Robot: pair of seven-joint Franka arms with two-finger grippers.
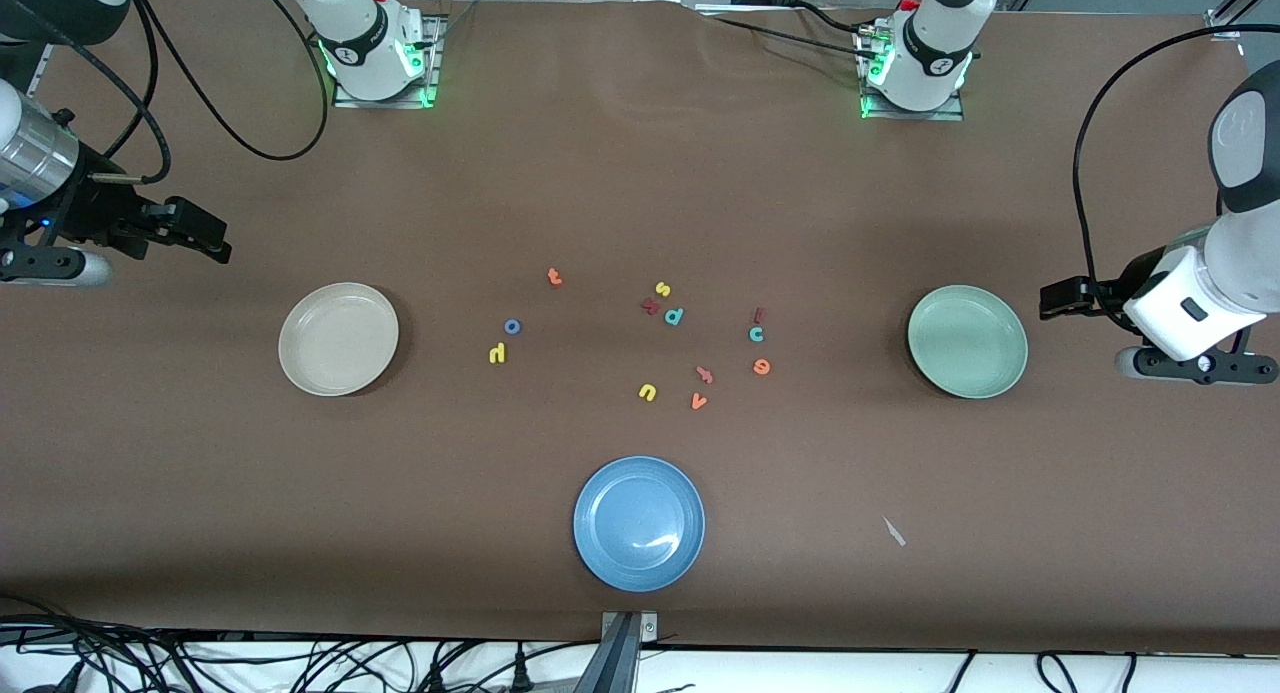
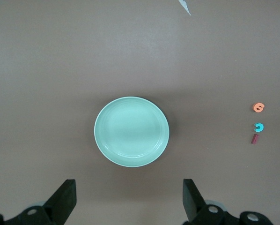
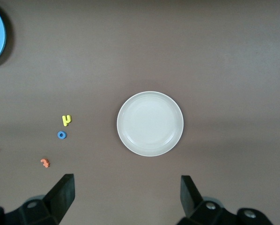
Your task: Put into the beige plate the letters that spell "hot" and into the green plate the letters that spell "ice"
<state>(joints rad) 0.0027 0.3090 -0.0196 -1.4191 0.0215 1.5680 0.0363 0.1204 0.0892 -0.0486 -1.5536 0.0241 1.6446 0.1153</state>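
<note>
Paper scrap [image 2: 184, 6] beside green plate [image 2: 131, 131]

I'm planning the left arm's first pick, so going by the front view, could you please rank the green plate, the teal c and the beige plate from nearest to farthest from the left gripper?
From the open left gripper, at the left arm's end of the table:
1. green plate, right beside it.
2. teal c, mid-table among the letters.
3. beige plate, toward the right arm's end.
</note>
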